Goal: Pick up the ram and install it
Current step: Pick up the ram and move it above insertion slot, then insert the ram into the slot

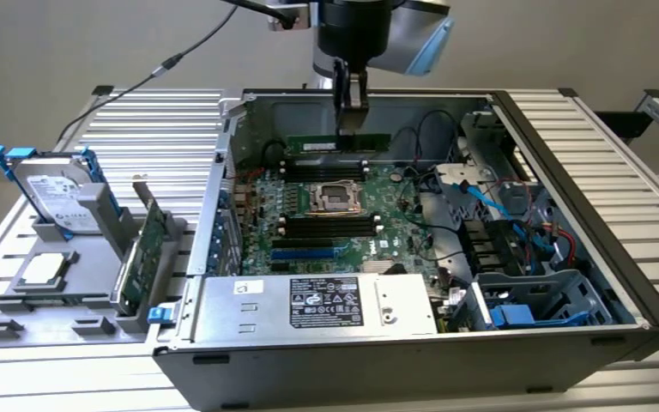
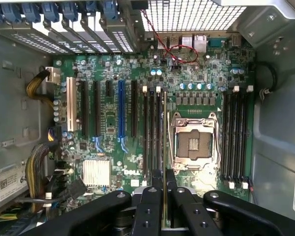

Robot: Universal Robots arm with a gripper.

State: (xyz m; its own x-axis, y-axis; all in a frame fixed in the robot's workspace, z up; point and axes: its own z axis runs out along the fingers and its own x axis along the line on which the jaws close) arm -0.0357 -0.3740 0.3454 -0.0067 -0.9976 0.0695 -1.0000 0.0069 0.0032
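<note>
The ram, a long thin green stick with a white label, hangs level inside the open computer case, above the motherboard and near the case's far wall. My gripper comes down from above and is shut on the stick's top edge. In the wrist view the ram shows edge-on as a thin line running out from between the black fingers. It lies along the black memory slots beside the open processor socket. The stick hangs above the board, apart from the slots.
Another bank of memory slots lies on the socket's other side. A power supply fills the case's near side, with a drive cage and blue cables at the exterior view's right. A grey rack at the left holds a hard drive, a green card and a silver chip.
</note>
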